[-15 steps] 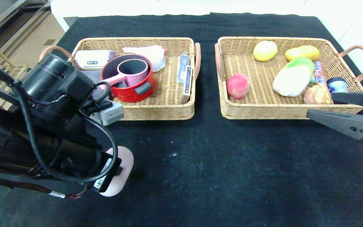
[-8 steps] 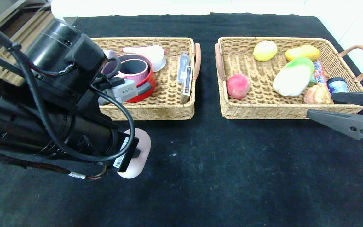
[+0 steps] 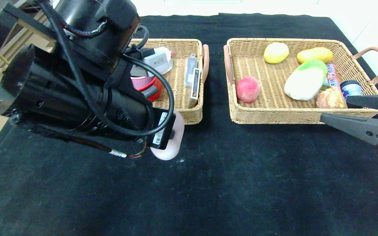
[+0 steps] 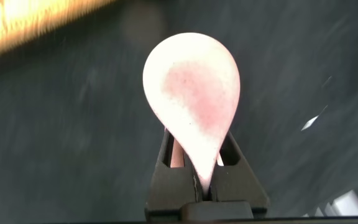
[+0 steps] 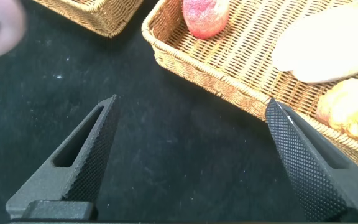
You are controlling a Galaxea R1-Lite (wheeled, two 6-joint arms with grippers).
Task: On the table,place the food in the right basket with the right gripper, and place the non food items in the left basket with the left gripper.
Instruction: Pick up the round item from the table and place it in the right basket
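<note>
Pale pink teardrop-shaped lump (image 4: 191,106), rosier blotch on its face, is pinched at its narrow end by the left pincer (image 4: 196,163), jaws closed tight on it. In head view the lump (image 3: 171,144) hangs above the black table (image 3: 241,180), just in front of the left basket (image 3: 189,115) near its front-right corner; whether it clears the cloth can't be told. Left arm blocks most of that basket.

Left basket contents that show: red pot (image 3: 152,90) w/ small pink saucepan (image 3: 140,82) inside it, a white item (image 3: 164,59) at the back, card box (image 3: 193,77) standing along the right wall.

Right basket (image 3: 294,116) sits close by to the right. In it: napa cabbage (image 3: 305,80) lying diagonal, golden-brown bun (image 3: 330,98) at front right touching cabbage, red peach (image 3: 248,89) front left, two yellow fruits (image 3: 276,52) at back, snack packet (image 3: 332,75) & a small dark-lidded tub (image 3: 351,88) by the right wall.

Right pincer (image 3: 349,113) parked at front-right corner of right basket, jaws spread wide, holding nothing.
</note>
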